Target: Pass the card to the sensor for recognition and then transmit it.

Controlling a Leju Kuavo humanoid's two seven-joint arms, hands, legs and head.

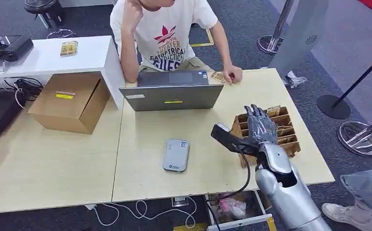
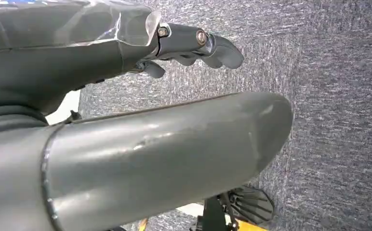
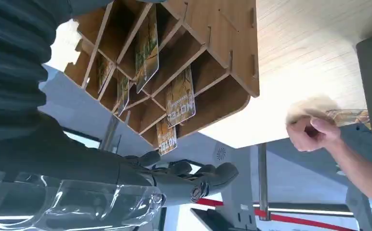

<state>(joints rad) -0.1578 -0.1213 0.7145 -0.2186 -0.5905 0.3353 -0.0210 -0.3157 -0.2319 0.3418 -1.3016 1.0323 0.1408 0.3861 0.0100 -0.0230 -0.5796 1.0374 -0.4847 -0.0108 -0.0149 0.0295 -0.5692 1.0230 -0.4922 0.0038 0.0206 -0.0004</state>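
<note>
Right robot hand (image 1: pixel 260 126) is raised over the wooden card rack (image 1: pixel 290 126) at about 4 o'clock on the table (image 1: pixel 140 178), fingers stretched out flat and a little apart, holding nothing. From the right wrist view the fingers (image 3: pixel 208 175) hang just off the rack (image 3: pixel 208 53), not touching any card. Cards (image 3: pixel 180 98) stand upright in the rack's slots, several printed with "HOTEL"; one more card (image 3: pixel 146 45) sits tilted in a slot further in.

Left robot hand (image 2: pixel 193 45) hangs over grey carpet (image 2: pixel 338 120), fingers fully open, nothing in them.

Grey sensor pad (image 1: pixel 176 155) lies flat near table centre, at about 9 o'clock from the rack, well apart from it. Open laptop (image 1: pixel 172 91) sits at 12 o'clock from the sensor. A person (image 1: pixel 167 33) sits behind the laptop, one hand (image 1: pixel 232 74) resting on the table beside small cards (image 1: pixel 218 75), at 11 o'clock from the rack. Cardboard box (image 1: pixel 71 101) stands on the neighbouring table at 10 o'clock. Another card (image 1: pixel 69 48) lies on the white shelf (image 1: pixel 97 53) behind the box. Cables (image 1: pixel 140 209) hang below the table's near edge.
</note>
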